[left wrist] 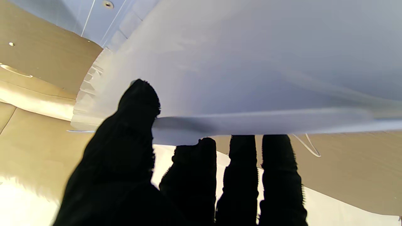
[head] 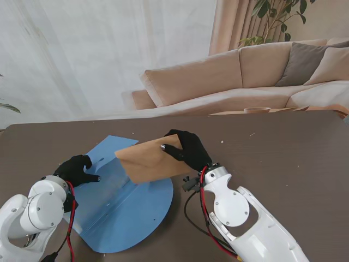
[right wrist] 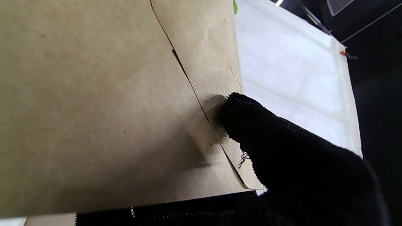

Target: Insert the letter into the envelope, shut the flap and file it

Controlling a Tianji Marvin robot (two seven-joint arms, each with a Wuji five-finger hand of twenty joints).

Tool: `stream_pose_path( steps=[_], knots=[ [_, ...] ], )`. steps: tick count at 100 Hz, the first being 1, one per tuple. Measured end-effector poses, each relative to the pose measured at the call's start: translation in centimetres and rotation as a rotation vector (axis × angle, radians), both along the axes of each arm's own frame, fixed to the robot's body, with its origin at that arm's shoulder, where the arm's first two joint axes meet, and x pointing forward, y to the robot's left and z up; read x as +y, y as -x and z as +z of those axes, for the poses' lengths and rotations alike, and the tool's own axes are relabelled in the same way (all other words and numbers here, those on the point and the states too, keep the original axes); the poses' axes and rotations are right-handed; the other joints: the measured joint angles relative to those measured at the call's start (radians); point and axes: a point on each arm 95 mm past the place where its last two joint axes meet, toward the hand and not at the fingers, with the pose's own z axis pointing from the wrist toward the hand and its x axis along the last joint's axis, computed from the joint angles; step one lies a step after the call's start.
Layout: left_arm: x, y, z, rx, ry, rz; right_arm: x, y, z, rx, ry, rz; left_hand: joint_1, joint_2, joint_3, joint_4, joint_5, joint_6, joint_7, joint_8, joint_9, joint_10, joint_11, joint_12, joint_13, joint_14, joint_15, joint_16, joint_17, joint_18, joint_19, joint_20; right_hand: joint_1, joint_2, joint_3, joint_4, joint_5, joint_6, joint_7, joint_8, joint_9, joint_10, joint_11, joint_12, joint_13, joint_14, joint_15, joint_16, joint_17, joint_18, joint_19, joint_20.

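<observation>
Envelope (head: 148, 160) was up off the table (head: 283, 147), pinched in the right hand (head: 188, 148) with the thumb pressing its seam side in the right wrist view; it hung over the far edge of the open blue folder (head: 122, 210). Judging by that, letter looked already inside (none visible) and filing was the step left; flap state wasn't clear. Left hand (head: 76, 169) was clamped on the folder's left leaf, lifting it

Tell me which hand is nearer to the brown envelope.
Right. The right hand grips the brown envelope at its right edge; the left hand is off to its left, holding the blue folder.
</observation>
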Motion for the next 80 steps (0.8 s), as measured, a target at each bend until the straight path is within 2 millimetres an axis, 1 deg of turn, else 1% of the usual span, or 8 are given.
stream_pose_path(
  steps=[36, 44, 57, 64, 65, 68, 77, 80],
  knots=[
    [-1.8, -0.9, 1.4, 0.025, 0.101, -0.006, 2.4, -1.8, -0.3, -0.052, 0.041, 0.07, 0.0, 0.0, -0.023, 0.0, 0.006, 0.003, 0.0, -0.001, 0.0, 0.002, 0.013, 0.01, 0.025, 0.0, 0.049, 0.0, 0.032, 0.014, 0.066, 0.0, 0.0, 0.0, -0.022, 0.0, 0.0, -0.029, -0.001, 0.0, 0.0, -0.012, -0.024, -0.008, -0.002, 0.0, -0.025, -0.002, -0.012, -0.004, -0.002, -0.002],
    [-2.2, -1.0, 1.5, 0.031, 0.106, -0.008, 2.6, -1.9, -0.3, -0.067, 0.045, 0.08, 0.0, 0.0, -0.026, 0.0, 0.007, 0.004, 0.0, -0.001, 0.0, 0.003, 0.013, 0.011, 0.025, 0.0, 0.051, 0.0, 0.033, 0.014, 0.071, 0.0, 0.0, 0.0, -0.026, -0.011, 0.0, -0.044, -0.003, 0.0, -0.001, -0.019, -0.037, -0.014, -0.018, -0.001, -0.049, -0.006, -0.024, -0.004, -0.014, -0.012],
    [-2.7, -1.4, 1.8, 0.047, 0.11, -0.012, 2.9, -2.1, -0.3, -0.117, 0.022, 0.118, 0.0, 0.0, -0.03, 0.0, 0.007, 0.005, 0.0, -0.001, 0.0, 0.003, 0.013, 0.011, 0.025, 0.0, 0.054, 0.0, 0.036, 0.015, 0.079, 0.0, 0.0, 0.013, -0.041, -0.016, 0.0, -0.075, -0.013, 0.0, -0.016, -0.045, -0.084, -0.034, -0.052, -0.004, -0.117, -0.029, -0.062, -0.015, -0.075, -0.03],
    [-2.9, -1.6, 1.9, 0.051, 0.113, -0.013, 2.8, -2.1, -0.4, -0.158, 0.01, 0.135, 0.0, 0.0, -0.03, 0.0, 0.007, 0.005, 0.001, -0.001, 0.0, 0.004, 0.013, 0.011, 0.025, 0.0, 0.059, 0.0, 0.038, 0.017, 0.08, 0.0, 0.0, 0.013, -0.044, -0.027, 0.0, -0.097, -0.016, 0.0, -0.016, -0.067, -0.122, -0.051, -0.054, -0.011, -0.16, -0.041, -0.077, -0.02, -0.11, -0.039],
    [-2.9, -1.6, 2.0, 0.051, 0.113, -0.013, 2.8, -2.1, -0.4, -0.164, 0.012, 0.136, 0.0, 0.0, -0.03, 0.0, 0.007, 0.005, 0.001, -0.001, 0.0, 0.004, 0.013, 0.011, 0.025, 0.0, 0.059, 0.0, 0.038, 0.017, 0.08, 0.0, 0.0, 0.013, -0.045, -0.036, 0.0, -0.101, -0.016, 0.0, -0.016, -0.07, -0.122, -0.052, -0.061, -0.016, -0.16, -0.041, -0.078, -0.025, -0.111, -0.039],
    [-3.0, -1.7, 2.0, 0.051, 0.115, -0.013, 2.8, -2.2, -0.4, -0.185, 0.022, 0.133, 0.0, 0.0, -0.03, 0.0, 0.007, 0.005, 0.001, -0.001, 0.0, 0.004, 0.013, 0.011, 0.025, 0.0, 0.059, 0.0, 0.039, 0.018, 0.08, 0.0, 0.0, 0.013, -0.05, -0.036, 0.0, -0.116, -0.017, 0.0, -0.016, -0.076, -0.132, -0.054, -0.062, -0.018, -0.179, -0.043, -0.08, -0.027, -0.124, -0.047],
    [-3.2, -1.9, 2.1, 0.054, 0.121, -0.012, 2.7, -2.2, -0.5, -0.257, 0.063, 0.108, 0.0, 0.0, -0.03, 0.0, 0.007, 0.007, 0.001, -0.001, 0.0, 0.007, 0.013, 0.011, 0.025, 0.001, 0.06, 0.0, 0.041, 0.021, 0.08, 0.0, 0.0, 0.013, -0.051, -0.037, 0.0, -0.123, -0.018, 0.0, -0.016, -0.091, -0.158, -0.064, -0.063, -0.03, -0.212, -0.054, -0.081, -0.03, -0.147, -0.053],
    [-3.2, -1.9, 2.1, 0.054, 0.124, -0.012, 2.6, -2.2, -0.5, -0.281, 0.073, 0.099, 0.0, 0.0, -0.03, 0.0, 0.007, 0.008, 0.001, -0.001, 0.0, 0.01, 0.013, 0.011, 0.026, 0.001, 0.06, 0.0, 0.042, 0.022, 0.08, 0.0, 0.0, 0.013, -0.053, -0.047, 0.0, -0.132, -0.021, 0.0, -0.016, -0.096, -0.162, -0.067, -0.063, -0.031, -0.224, -0.055, -0.081, -0.039, -0.159, -0.059]
  ],
)
